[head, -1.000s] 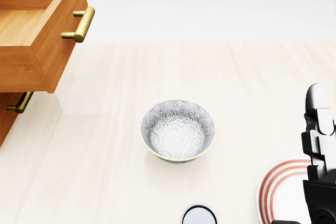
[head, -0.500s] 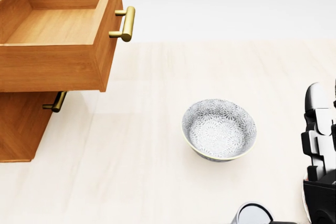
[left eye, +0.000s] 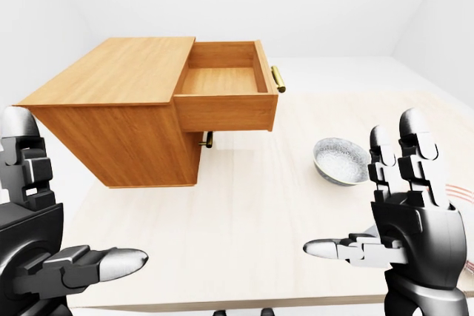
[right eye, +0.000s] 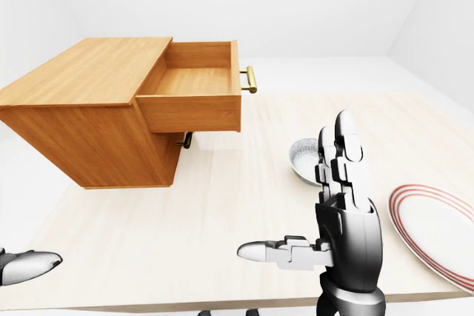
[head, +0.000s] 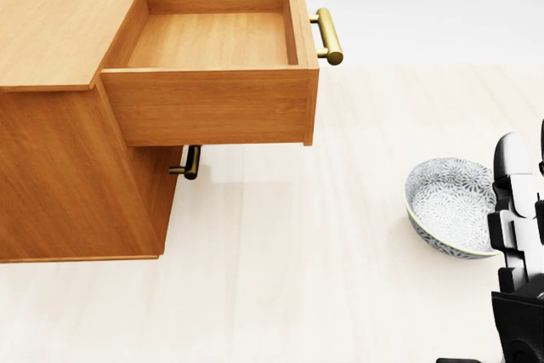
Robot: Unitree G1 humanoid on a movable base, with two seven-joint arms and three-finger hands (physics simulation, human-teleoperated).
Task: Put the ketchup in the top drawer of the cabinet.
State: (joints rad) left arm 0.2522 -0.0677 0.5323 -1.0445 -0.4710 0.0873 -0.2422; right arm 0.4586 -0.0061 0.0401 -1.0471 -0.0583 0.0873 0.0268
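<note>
Wooden cabinet (left eye: 118,109) on pale desk (left eye: 244,220), top drawer (head: 217,40) pulled out, patterned bowl (left eye: 341,160) nearby, left robot hand (left eye: 44,249) and right robot hand (left eye: 404,212) both open, fingers spread, holding nothing

The bowl (right eye: 302,159) is being partly hidden behind the right hand (right eye: 337,238) in the right-eye view. The plate (right eye: 437,231) is being cut off at that view's right edge, the left hand (left eye: 33,249) at the left-eye view's corner.
</note>
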